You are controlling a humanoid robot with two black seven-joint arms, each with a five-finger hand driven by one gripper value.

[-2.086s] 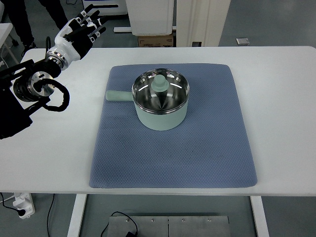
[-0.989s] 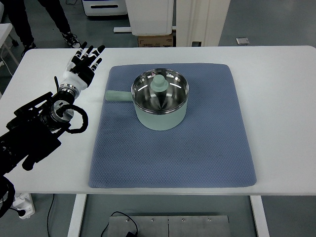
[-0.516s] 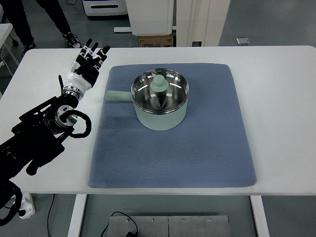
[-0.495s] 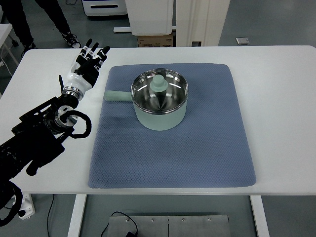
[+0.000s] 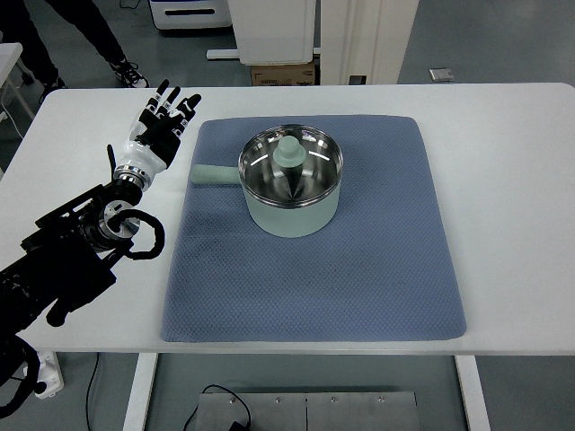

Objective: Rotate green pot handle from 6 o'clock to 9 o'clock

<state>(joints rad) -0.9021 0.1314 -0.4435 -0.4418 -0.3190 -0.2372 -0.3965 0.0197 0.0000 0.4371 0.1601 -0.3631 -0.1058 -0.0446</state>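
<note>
A pale green pot (image 5: 292, 208) with a steel inside stands on the blue mat (image 5: 314, 278), a little above the mat's middle. Its green handle (image 5: 214, 175) sticks out to the left, toward the mat's left edge. A round green knob (image 5: 289, 151) stands on the pot's lid. My left hand (image 5: 158, 128) is held flat above the white table, left of the handle and apart from it, fingers spread and pointing away from me, holding nothing. The black left arm (image 5: 72, 247) runs down to the lower left. The right arm is out of view.
The white table (image 5: 512, 180) reaches beyond the mat on all sides. A person's legs and shoe (image 5: 124, 70) show at the far left behind the table. A white cabinet (image 5: 272, 31) and a cardboard box (image 5: 283, 74) stand behind the table's far edge.
My left arm swung from the far left corner down and inward along the table's left side; over the last half second the hand shifted only slightly. The pot and handle stayed put.
</note>
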